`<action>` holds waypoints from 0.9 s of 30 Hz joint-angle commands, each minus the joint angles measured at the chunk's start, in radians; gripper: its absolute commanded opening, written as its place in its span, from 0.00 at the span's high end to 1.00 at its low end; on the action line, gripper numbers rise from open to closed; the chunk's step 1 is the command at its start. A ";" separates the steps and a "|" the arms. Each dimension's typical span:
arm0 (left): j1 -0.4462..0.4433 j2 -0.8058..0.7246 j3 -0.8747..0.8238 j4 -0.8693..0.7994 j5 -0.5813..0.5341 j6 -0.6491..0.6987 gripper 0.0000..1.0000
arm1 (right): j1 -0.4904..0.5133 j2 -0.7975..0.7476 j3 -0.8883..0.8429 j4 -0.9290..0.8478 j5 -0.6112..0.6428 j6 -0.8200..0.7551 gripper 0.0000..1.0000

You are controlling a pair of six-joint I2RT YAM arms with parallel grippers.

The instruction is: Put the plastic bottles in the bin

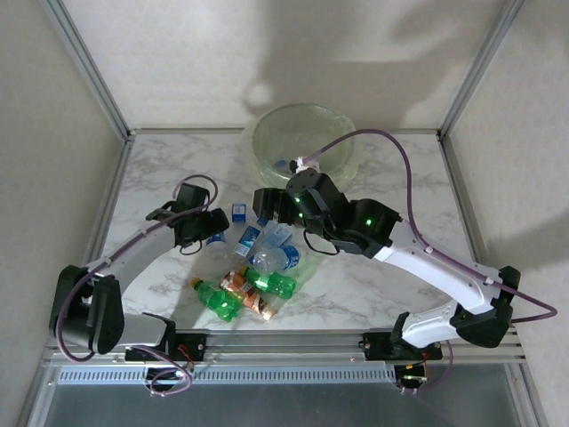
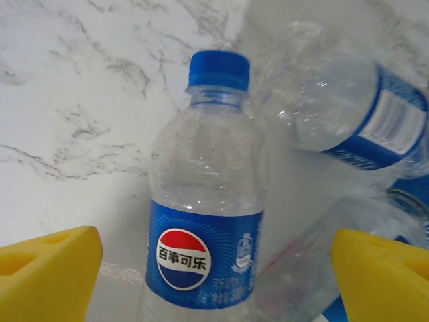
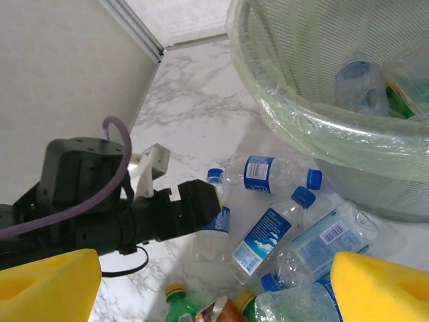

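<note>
Left arm's jaws are spread wide, yellow foam pads (image 2: 50, 275) on either side of a clear plastic Pepsi bottle with a blue cap and label (image 2: 204, 201) lying on the white marbled counter (image 2: 67, 100), not touching it. Right arm's jaws are wide open too, holding nothing, over the heap of clear, green and orange-labelled plastic bottles (image 1: 267, 262) just in front of the round translucent bin lined with a pale green bag (image 1: 342, 160). More than one bottle (image 3: 362, 84) already sits inside it.

Top camera high, looking down; wrist cameras low, close, sharing bottles (image 3: 268, 235).
</note>
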 commanded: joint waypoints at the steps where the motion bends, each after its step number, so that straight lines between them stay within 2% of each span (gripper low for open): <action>1: 0.011 0.018 -0.004 0.010 -0.016 0.027 0.14 | 0.023 -0.010 0.025 -0.034 0.064 0.039 0.11; 8: 0.009 0.061 -0.021 0.026 -0.020 0.042 0.15 | 0.028 -0.056 -0.017 -0.056 0.075 0.090 0.11; 15: 0.006 0.094 -0.029 0.048 -0.012 0.055 0.16 | 0.076 -0.102 -0.064 -0.066 0.129 0.150 0.11; 27: 0.006 0.155 -0.054 0.112 -0.011 0.042 0.21 | 0.108 -0.069 -0.033 -0.090 0.135 0.163 0.11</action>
